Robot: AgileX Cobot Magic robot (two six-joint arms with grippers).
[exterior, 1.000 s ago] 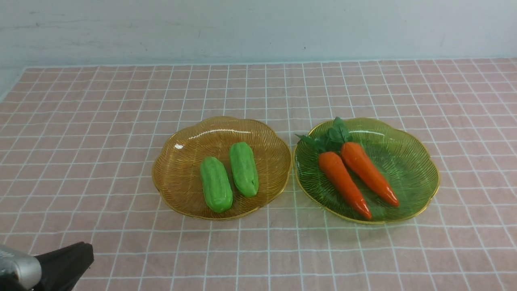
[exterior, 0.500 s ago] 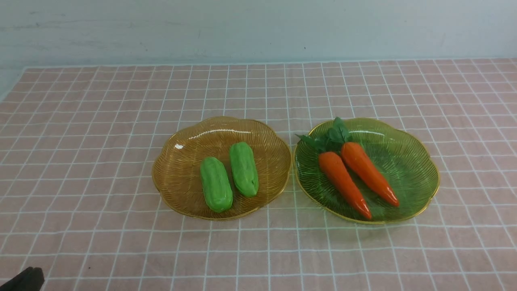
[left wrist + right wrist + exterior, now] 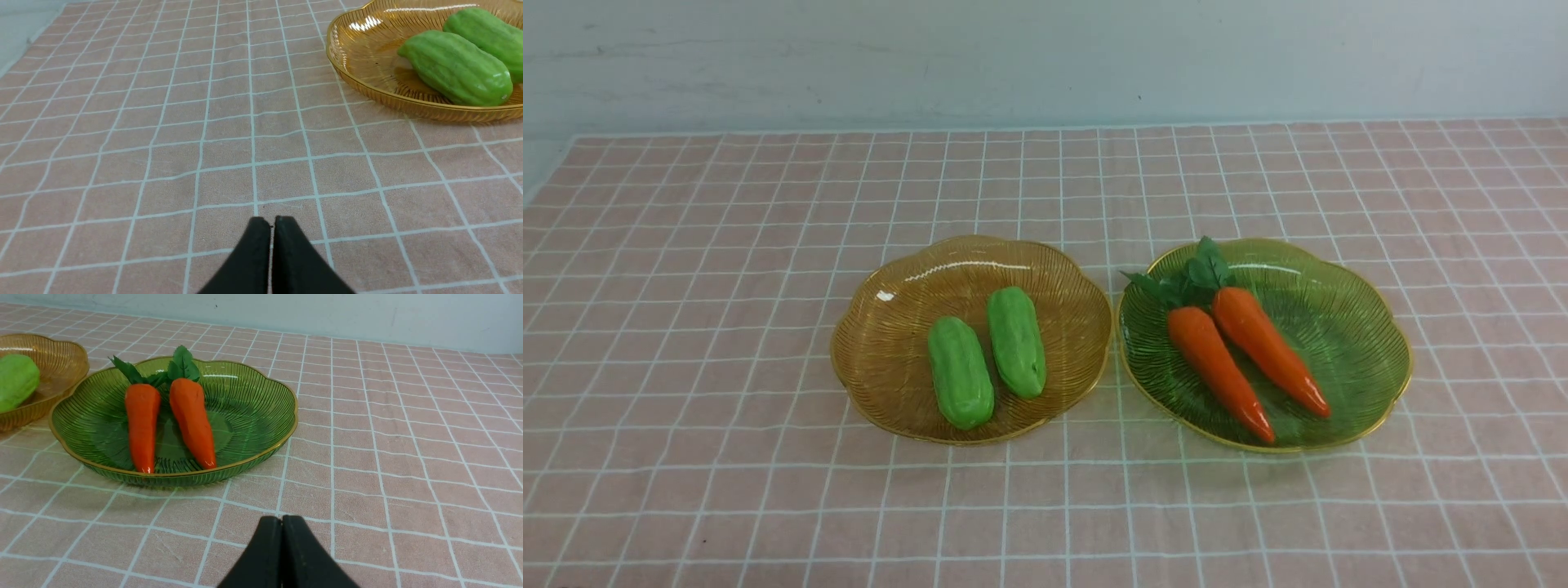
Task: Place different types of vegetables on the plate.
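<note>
Two green cucumbers [image 3: 961, 372] [image 3: 1016, 341] lie side by side in the amber plate [image 3: 882, 327] at centre left. Two orange carrots [image 3: 1218, 371] [image 3: 1268, 349] with leafy tops lie in the green plate [image 3: 1347, 327] to its right. Neither gripper shows in the front view. In the left wrist view my left gripper [image 3: 272, 220] is shut and empty over the cloth, short of the amber plate [image 3: 359, 57] with the cucumbers [image 3: 455, 67]. In the right wrist view my right gripper [image 3: 282, 519] is shut and empty, short of the green plate [image 3: 253, 400] with the carrots [image 3: 192, 418].
A pink checked cloth [image 3: 686, 286] covers the table. A pale wall [image 3: 1045, 57] runs along the far edge. The two plates almost touch at the middle.
My left arm, seen at the lower left of the front view, has drawn back out of that view. The plates and vegetables have not moved.
</note>
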